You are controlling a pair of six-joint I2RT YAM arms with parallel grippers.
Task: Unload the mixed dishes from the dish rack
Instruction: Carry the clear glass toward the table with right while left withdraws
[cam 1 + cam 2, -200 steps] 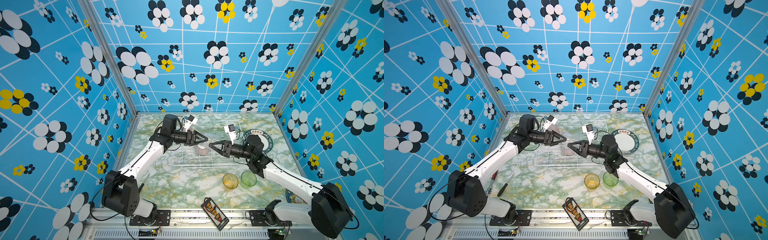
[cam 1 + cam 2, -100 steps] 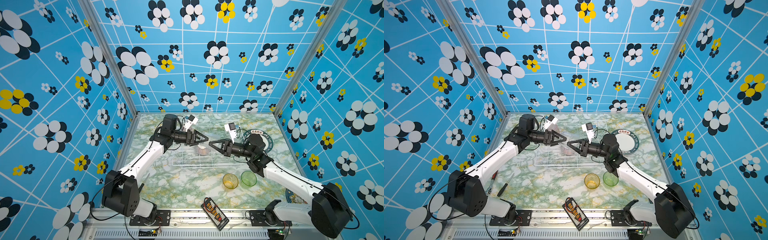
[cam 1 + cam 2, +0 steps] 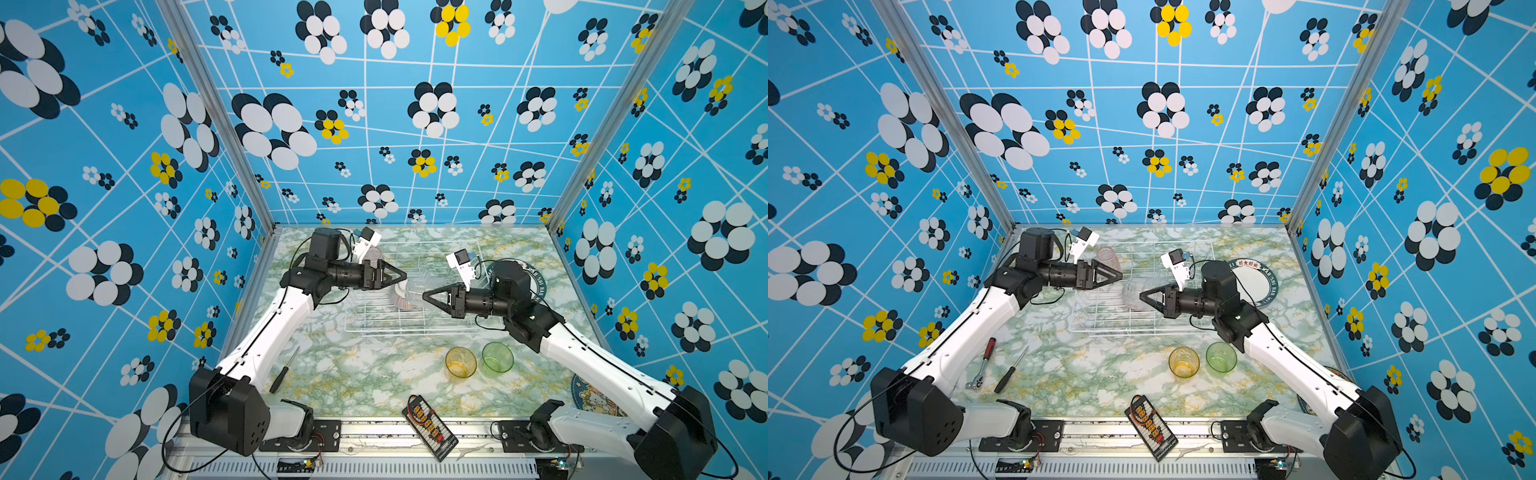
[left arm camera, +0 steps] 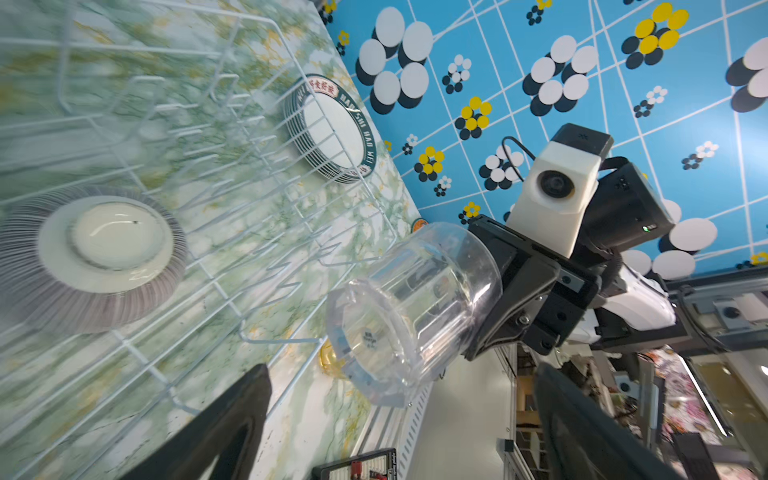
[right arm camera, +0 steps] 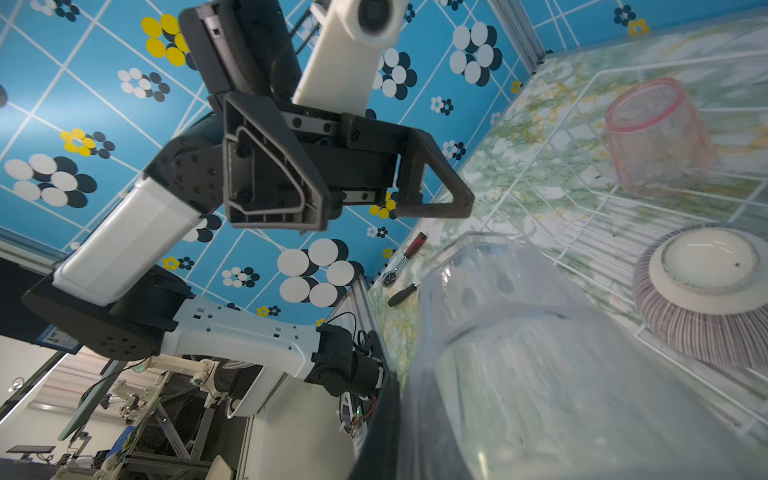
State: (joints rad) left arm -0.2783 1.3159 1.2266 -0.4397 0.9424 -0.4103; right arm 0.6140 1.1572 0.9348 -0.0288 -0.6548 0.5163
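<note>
Now that our left gripper (image 5: 390, 216) has let go and stands wide, the clear tumbler (image 4: 415, 307) hangs from our right gripper (image 4: 494, 291) alone, pinched narrow on its rim, just ahead of the left jaws, above the rack (image 3: 415, 330). We judge the handover done. The bowl (image 4: 104, 257) below both grippers and the pink tumbler (image 5: 660, 137) beside the left one remain racked; the right arm can carry the clear one out.
</note>
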